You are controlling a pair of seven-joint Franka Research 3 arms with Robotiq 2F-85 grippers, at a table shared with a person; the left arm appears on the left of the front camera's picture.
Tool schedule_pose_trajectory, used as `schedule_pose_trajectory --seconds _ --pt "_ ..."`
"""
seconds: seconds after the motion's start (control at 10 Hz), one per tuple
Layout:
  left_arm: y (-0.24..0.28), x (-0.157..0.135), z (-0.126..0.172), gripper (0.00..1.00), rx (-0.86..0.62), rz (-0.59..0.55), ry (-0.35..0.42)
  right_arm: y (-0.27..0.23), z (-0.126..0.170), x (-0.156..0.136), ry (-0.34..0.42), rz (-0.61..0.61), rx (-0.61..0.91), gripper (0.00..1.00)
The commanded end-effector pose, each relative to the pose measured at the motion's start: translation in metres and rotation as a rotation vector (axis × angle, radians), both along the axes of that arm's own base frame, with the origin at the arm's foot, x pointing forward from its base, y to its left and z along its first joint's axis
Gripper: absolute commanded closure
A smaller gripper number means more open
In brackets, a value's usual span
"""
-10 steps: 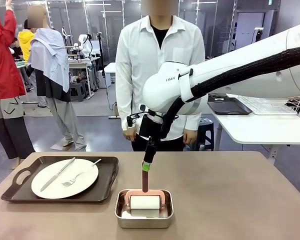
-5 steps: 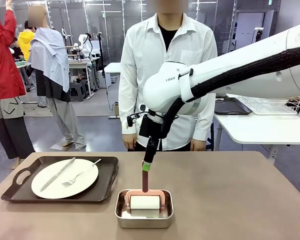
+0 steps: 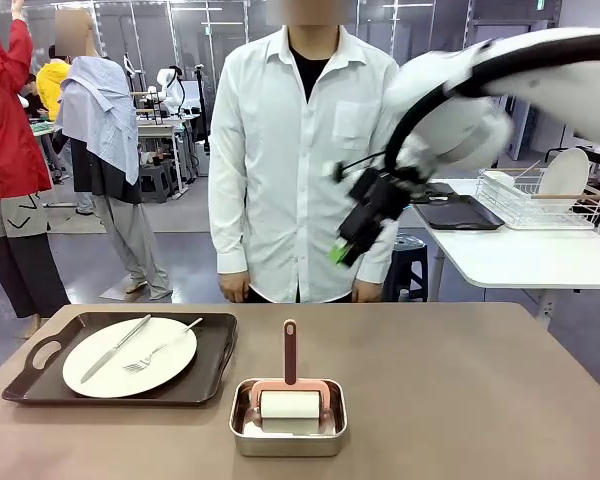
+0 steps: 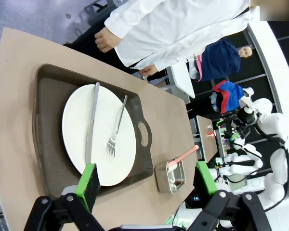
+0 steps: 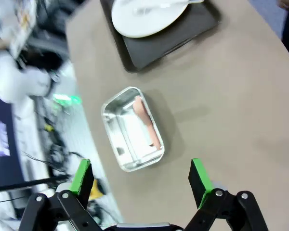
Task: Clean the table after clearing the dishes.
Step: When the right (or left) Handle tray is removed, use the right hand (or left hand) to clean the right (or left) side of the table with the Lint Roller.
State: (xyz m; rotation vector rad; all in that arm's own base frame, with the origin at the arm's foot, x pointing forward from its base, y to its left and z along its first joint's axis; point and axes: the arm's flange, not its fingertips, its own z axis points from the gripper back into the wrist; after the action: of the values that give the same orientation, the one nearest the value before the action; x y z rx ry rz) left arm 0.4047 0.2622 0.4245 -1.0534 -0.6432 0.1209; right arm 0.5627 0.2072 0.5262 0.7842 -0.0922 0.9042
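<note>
While the right claw [image 3: 352,240] hangs blurred in the front view, high over the bench [image 3: 460,400] and close before the person [image 3: 300,150], the nearest danger, I judge, is a swing that catches the person's body; the blur suggests speed. One tray [image 3: 215,350] sits on the bench's left part with a plate [image 3: 130,357], knife [image 3: 115,348] and fork [image 3: 162,350] on it, so clearing looks unfinished, and wiping now would run into it. The roller [image 3: 290,350] stands handle-up in the steel pan [image 3: 280,443] by the bench's near edge, touched by nothing. A careless approach could tip it or shove the pan. How far this claw is spread is hard to read here.

Seen from the left wrist, the left claw [image 4: 147,179] is released, its green pads wide apart and gripping nothing as it hovers off to the side, short of the tray. Knife and fork lie loose on the plate, and a tilted lift would likely send them sliding off. The person's hand [image 4: 106,38] hangs at the bench's far edge, near the tray, which is one more thing to avoid.

From the right wrist, the right claw is released too, pads fully spread and empty. It looks down from well above the pan and roller, with the tray beyond.
</note>
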Motion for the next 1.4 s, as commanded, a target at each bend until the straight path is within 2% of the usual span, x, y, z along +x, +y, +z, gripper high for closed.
schedule_pose_trajectory --seconds 0.0,0.2,0.3,0.5,0.6,0.7,0.8,0.9,1.1,1.2,1.3 --pt "0.002 -0.003 0.002 0.00 -0.005 -0.008 -0.013 -0.092 -0.014 0.007 0.224 -0.427 0.231 0.00" --pt "0.002 -0.003 0.002 0.00 -0.005 -0.008 -0.013 -0.202 -0.032 -0.006 0.372 -0.701 0.466 0.00" --pt "0.002 -0.003 0.002 0.00 -0.005 -0.008 -0.013 -0.251 -0.044 -0.017 0.418 -0.852 0.489 0.00" --pt "0.002 -0.003 0.002 0.00 -0.005 -0.008 -0.013 -0.343 -0.072 -0.039 0.472 -1.071 0.661 0.00" --pt "0.002 -0.003 0.002 0.00 -0.005 -0.008 -0.013 -0.375 -0.094 -0.054 0.474 -1.156 0.702 0.00" --pt "0.002 -0.003 0.002 0.00 -0.005 -0.008 -0.013 -0.401 -0.129 -0.074 0.514 -1.240 0.775 0.00" --pt "0.002 -0.003 0.002 0.00 -0.005 -0.008 -0.013 -0.411 -0.151 -0.091 0.554 -1.280 0.817 0.00" --pt "0.002 -0.003 0.002 0.00 -0.005 -0.008 -0.013 -0.416 -0.160 -0.102 0.543 -1.317 0.838 0.00" --pt "0.002 -0.003 0.002 0.00 -0.005 -0.008 -0.013 -0.417 -0.165 -0.105 0.539 -1.354 0.841 0.00" --pt "0.002 -0.003 0.002 0.00 -0.005 -0.008 -0.013 -0.413 -0.164 -0.100 0.560 -1.351 0.828 0.00" --pt "0.002 -0.003 0.002 0.00 -0.005 -0.008 -0.013 -0.432 -0.179 -0.108 0.594 -1.348 0.835 0.00"
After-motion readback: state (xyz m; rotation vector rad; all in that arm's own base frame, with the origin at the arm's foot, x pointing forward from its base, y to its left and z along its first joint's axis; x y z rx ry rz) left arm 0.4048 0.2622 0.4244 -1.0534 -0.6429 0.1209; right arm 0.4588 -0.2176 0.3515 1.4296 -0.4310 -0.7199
